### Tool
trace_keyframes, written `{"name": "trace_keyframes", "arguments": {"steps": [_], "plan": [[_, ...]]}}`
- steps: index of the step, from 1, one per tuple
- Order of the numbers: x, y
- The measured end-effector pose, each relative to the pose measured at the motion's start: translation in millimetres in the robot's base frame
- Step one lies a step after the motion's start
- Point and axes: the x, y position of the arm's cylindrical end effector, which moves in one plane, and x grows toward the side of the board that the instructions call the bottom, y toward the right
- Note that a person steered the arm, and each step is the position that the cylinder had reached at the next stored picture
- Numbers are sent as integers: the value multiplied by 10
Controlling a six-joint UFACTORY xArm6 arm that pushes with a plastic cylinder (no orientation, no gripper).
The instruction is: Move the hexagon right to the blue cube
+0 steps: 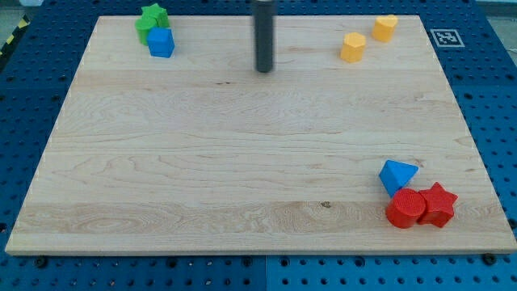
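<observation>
The blue cube (161, 42) sits at the view's top left, touching a green star (151, 19) just above it. Two yellow blocks lie at the top right. The lower left one (353, 47) looks like a hexagon. The shape of the upper right one (384, 27) is less clear. My tip (264, 70) is at the top centre of the board, between the blue cube and the yellow blocks. It touches no block. It is about 110 px left of the yellow hexagon and about 130 px right of the blue cube.
A blue triangle (397, 175), a red cylinder (405, 208) and a red star (438, 204) cluster at the bottom right of the wooden board (242, 178). A marker tag (443, 36) lies off the board's top right corner.
</observation>
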Motion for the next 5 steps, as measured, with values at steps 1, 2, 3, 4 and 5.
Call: {"name": "trace_keyframes", "arguments": {"steps": [1, 2, 3, 4, 5], "plan": [[188, 995], [229, 1954], [-115, 2331], [-431, 2300], [-433, 2271]]}}
